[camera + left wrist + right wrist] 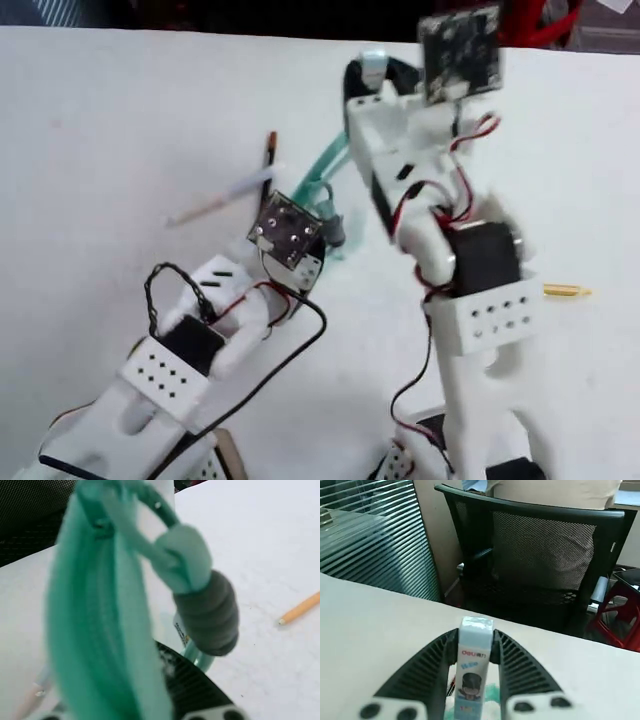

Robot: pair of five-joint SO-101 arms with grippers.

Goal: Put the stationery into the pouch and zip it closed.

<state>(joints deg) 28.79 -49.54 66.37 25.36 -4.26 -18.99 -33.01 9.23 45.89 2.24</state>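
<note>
Since the right claw (pixel 476 636) is clamped on the eraser (pixel 472 680), which sits lengthwise between the jaws with its end poking just past the tips, the grab itself looks fine to me. It's the drop I'd worry about. The pouch (pixel 95 630), teal and see-through, is just under and ahead of that claw, and a bit of teal shows between the jaws behind the eraser. On the left wrist view, though, the two zipper edges run pretty much side by side, so the mouth looks more like a slit than a hole. If the eraser gets let go over that, my guess is it lands on the zipper, tips off and ends up on the surface (pixel 120 120) beside the pouch. The left claw (pixel 185 675) is right up against the pouch's edge, with the grey zipper tag (pixel 205 612) hanging just in front of it. Honestly I can't tell from these shots whether it's actually closed on the fabric or just nudged up to it. If it isn't gripping, a push from the eraser coming in would probably fold the pouch over or shove it away. That tag could also flop across the opening and block it. Other thing: the two arms are near each other around the pouch, so a sloppy approach could knock the left claw and lose the opening. And a pen (pixel 222 197) and a pencil (pixel 300 609) lie loose on the surface, apart from both claws, so zipping up now would shut them out.
</note>
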